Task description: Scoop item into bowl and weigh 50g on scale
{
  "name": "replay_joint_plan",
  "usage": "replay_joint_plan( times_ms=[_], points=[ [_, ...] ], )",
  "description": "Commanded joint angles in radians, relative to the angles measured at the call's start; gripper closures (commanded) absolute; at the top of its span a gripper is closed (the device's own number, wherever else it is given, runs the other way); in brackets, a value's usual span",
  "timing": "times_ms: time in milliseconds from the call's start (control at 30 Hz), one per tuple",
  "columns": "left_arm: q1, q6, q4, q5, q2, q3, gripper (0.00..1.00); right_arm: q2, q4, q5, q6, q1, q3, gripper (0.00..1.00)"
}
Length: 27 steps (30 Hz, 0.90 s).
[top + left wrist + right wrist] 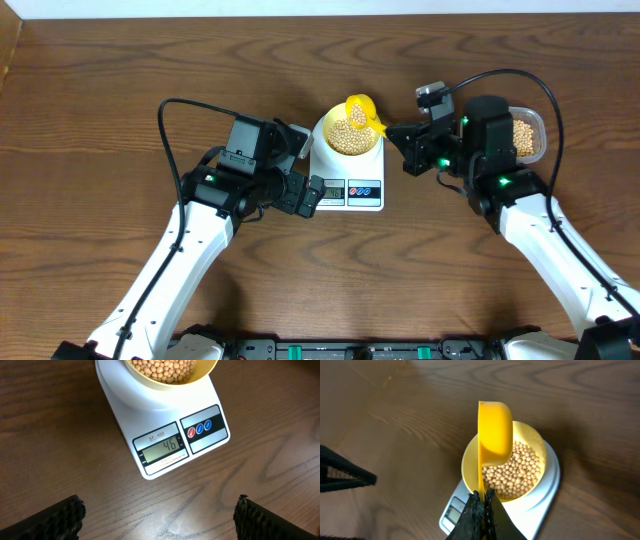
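Note:
The pale-yellow bowl (349, 131) holds beige beans (348, 138) and stands on the white scale (345, 190). The scale's display (162, 447) reads 46. My right gripper (403, 135) is shut on the handle of a bright yellow scoop (362, 108), which is tipped on its side over the bowl's far rim; the right wrist view shows the scoop (495, 435) above the beans (512, 472) in the bowl (470, 460). My left gripper (312, 194) is open and empty just left of the scale's front; its fingers (160, 515) frame bare wood below the scale (165, 415).
A clear plastic tub (529, 135) with more beans stands at the right, behind my right arm. The dark wooden table (100, 200) extends to the left and front.

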<state>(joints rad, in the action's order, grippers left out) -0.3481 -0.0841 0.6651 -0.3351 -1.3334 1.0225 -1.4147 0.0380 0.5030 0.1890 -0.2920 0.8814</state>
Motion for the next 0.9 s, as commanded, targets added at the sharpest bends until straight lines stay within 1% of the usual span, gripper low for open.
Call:
replay_joint_plan(
  times_ms=[0, 100, 200, 333, 467, 767, 867],
  points=[
    [0.0, -0.016, -0.001, -0.004, -0.008, 0.006, 0.03, 0.0, 0.0, -0.075, -0.067, -0.019, 0.007, 0.99],
    [0.0, -0.016, -0.001, -0.004, -0.008, 0.006, 0.03, 0.0, 0.004, -0.075, -0.068, -0.019, 0.007, 0.99],
    [0.0, -0.016, -0.001, -0.004, -0.008, 0.006, 0.03, 0.0, 0.015, -0.076, -0.11, -0.024, 0.007, 0.99],
    [0.0, -0.016, -0.001, -0.004, -0.008, 0.006, 0.03, 0.0, 0.015, -0.079, -0.117, -0.034, 0.007, 0.99],
    [0.0, -0.016, -0.001, -0.004, -0.008, 0.006, 0.02, -0.007, 0.018, -0.08, -0.162, -0.049, 0.007, 0.99],
    [0.0, -0.016, -0.001, -0.004, -0.008, 0.006, 0.03, -0.008, 0.016, -0.08, -0.087, -0.05, 0.007, 0.99],
    [0.0, -0.016, -0.001, -0.004, -0.008, 0.006, 0.03, -0.008, 0.014, -0.078, -0.084, -0.05, 0.007, 0.99]
  ],
)
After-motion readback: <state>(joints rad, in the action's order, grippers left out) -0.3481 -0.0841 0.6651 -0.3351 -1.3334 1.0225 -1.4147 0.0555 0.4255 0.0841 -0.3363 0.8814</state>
